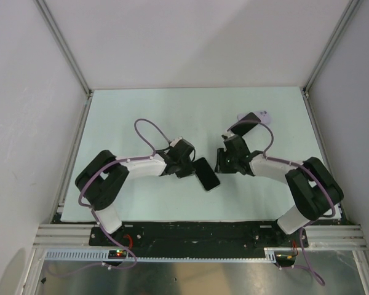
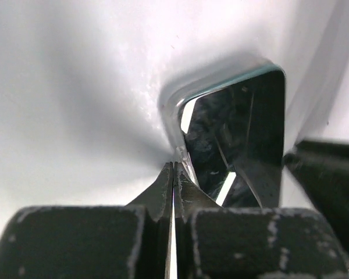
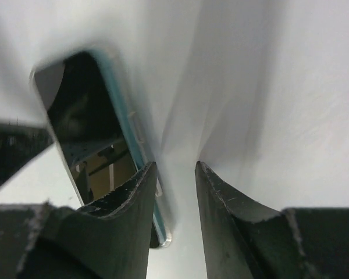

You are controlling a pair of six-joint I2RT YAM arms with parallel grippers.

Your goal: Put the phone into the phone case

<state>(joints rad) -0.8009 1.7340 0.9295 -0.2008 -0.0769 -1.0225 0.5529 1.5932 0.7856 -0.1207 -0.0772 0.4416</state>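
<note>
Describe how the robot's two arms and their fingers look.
Both the left arm and the right arm have black joints linked by white segments. A purple cable loops along each. The fingers are dark, tapering and scuffed pale at the edges.

One phone [image 1: 208,174], one other dark slab, one case [image 1: 264,115], two arms [image 1: 141,165] [image 1: 277,165], one table [image 1: 172,110].

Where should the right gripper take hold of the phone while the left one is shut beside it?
Probably the free long edge of the phone, the one facing the right gripper, coming in from that side with the open jaws straddling the thin edge. The left gripper is shut beside the opposite edge, and the slim body offers little else to pinch.
</note>
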